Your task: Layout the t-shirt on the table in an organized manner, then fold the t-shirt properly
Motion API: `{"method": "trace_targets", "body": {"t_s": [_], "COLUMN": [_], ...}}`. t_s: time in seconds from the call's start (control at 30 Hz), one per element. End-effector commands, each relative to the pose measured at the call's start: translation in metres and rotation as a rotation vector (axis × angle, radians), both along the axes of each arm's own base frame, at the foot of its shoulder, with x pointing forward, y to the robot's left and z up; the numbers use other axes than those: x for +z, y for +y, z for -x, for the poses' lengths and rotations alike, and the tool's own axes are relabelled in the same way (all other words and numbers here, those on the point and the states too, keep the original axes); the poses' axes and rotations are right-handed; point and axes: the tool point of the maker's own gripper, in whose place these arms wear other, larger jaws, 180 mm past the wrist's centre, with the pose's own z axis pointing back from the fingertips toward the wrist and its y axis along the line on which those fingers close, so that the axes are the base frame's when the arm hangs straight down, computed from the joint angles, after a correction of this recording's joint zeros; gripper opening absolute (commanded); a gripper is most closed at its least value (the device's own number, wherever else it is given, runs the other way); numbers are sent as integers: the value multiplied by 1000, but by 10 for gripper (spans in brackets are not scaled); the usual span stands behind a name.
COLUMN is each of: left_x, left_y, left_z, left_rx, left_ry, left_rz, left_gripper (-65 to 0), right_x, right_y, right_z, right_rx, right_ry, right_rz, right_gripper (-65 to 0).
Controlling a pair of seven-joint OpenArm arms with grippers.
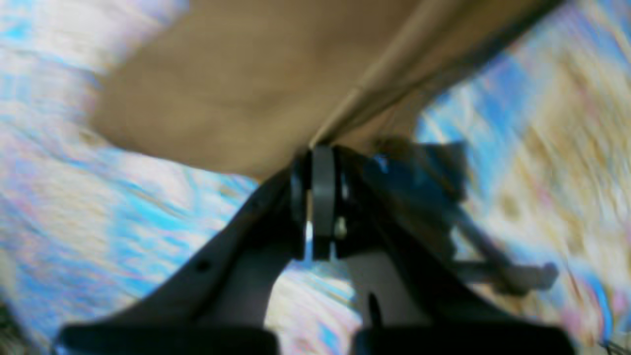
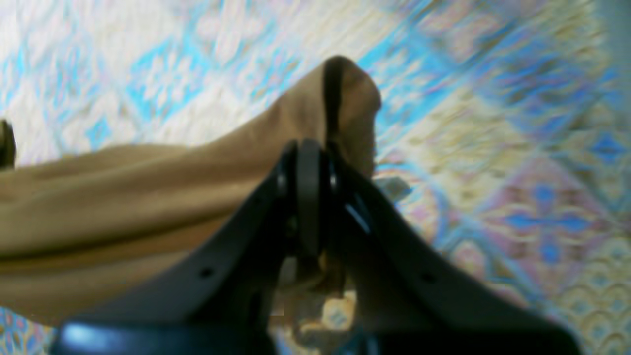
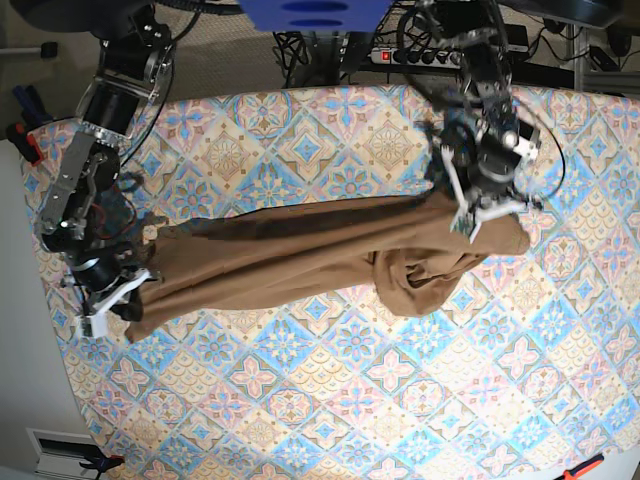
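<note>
The tan-brown t-shirt (image 3: 290, 255) is pulled into a long band across the table (image 3: 300, 400), with a bunched lump (image 3: 420, 280) hanging near its right end. In the base view my left gripper (image 3: 472, 218) is shut on the shirt's right end, lifted a little above the cloth. My right gripper (image 3: 122, 298) is shut on the left end near the table's left edge. The left wrist view shows the closed jaws (image 1: 315, 155) pinching a seamed fold of the t-shirt (image 1: 236, 88). In the right wrist view the jaws (image 2: 306, 148) clamp a hemmed corner of the t-shirt (image 2: 123, 197).
The pastel diamond-pattern cloth covers the whole table. Cables and a power strip (image 3: 420, 55) lie beyond the far edge. Red clamps (image 3: 20, 140) sit off the left edge, and an orange clamp (image 3: 582, 467) lies at the near right corner.
</note>
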Motion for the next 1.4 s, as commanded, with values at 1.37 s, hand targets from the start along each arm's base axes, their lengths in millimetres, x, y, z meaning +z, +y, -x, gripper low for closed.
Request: {"method": "trace_targets", "body": {"t_s": [1.37], "left_x": [326], "left_y": [-23], "left_z": [-213], "left_rx": [11], "left_ry": [-502], "left_rz": [-565], "left_gripper": [-650], "right_x": [190], "right_y": [-50], "right_z": [-141], "right_rx": [-55], "right_ry": [-260], "right_rz": [-145], "right_gripper": [-650]}}
